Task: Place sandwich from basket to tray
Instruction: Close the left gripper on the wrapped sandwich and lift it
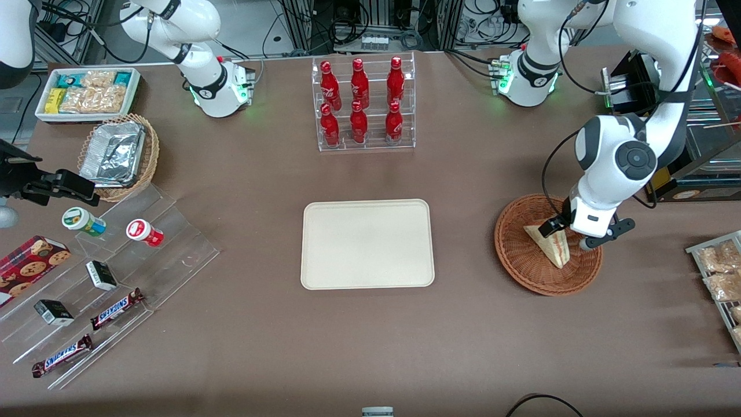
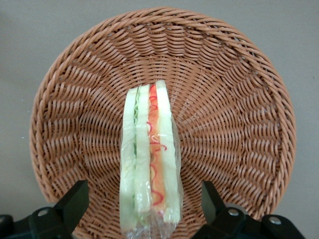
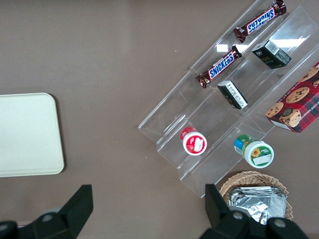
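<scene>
The sandwich point(image 1: 550, 244) is a plastic-wrapped wedge standing on edge in the reddish-brown wicker basket point(image 1: 521, 263), which sits toward the working arm's end of the table. In the left wrist view the sandwich point(image 2: 149, 149) shows pale bread with green and red filling against the basket's weave point(image 2: 229, 99). My left gripper point(image 1: 570, 236) is low over the basket and open. Its fingers are still above the sandwich, not yet down around it. The cream tray point(image 1: 367, 243) lies flat at the table's middle, beside the basket, with nothing on it.
A clear rack of red bottles point(image 1: 363, 104) stands farther from the camera than the tray. A stepped acrylic stand with snacks point(image 1: 116, 260), a foil-container basket point(image 1: 118, 155) and a white snack bin point(image 1: 87, 92) lie toward the parked arm's end. Snack packets point(image 1: 718, 272) sit beside the basket.
</scene>
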You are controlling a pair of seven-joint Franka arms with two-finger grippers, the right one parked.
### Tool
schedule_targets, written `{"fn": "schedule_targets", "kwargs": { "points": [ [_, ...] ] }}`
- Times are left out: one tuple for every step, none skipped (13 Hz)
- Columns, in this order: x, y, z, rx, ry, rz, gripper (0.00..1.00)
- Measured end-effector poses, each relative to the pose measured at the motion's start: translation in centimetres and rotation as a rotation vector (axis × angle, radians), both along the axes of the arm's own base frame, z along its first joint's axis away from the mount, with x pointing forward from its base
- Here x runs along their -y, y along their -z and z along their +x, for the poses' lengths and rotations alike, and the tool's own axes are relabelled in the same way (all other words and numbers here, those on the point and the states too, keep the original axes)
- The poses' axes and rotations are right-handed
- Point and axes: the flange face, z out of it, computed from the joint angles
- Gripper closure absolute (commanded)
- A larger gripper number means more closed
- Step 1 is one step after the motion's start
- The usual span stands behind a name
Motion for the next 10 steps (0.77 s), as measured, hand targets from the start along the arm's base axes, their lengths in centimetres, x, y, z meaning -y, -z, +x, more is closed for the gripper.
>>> {"fn": "schedule_targets", "kwargs": {
  "points": [
    [0.0, 0.5, 0.1, 0.004, -0.012, -0.001, 0.11],
    [0.0, 1.1, 0.2, 0.007, -0.026, -0.003, 0.32],
    [0.1, 1.7, 0.2, 0.010, -0.040, -0.004, 0.51],
    [0.1, 2.2, 0.2, 0.007, -0.054, -0.005, 0.79],
    [0.1, 2.6, 0.2, 0.003, -0.064, -0.004, 1.00],
    [0.1, 2.8, 0.2, -0.001, -0.069, -0.004, 1.00],
    [0.1, 2.9, 0.2, -0.002, -0.070, -0.004, 1.00],
    [0.1, 2.9, 0.2, -0.002, -0.070, -0.004, 1.00],
    [0.1, 2.9, 0.2, -0.003, -0.069, -0.004, 1.00],
    [0.1, 2.9, 0.2, -0.003, -0.069, -0.004, 1.00]
  ]
}}
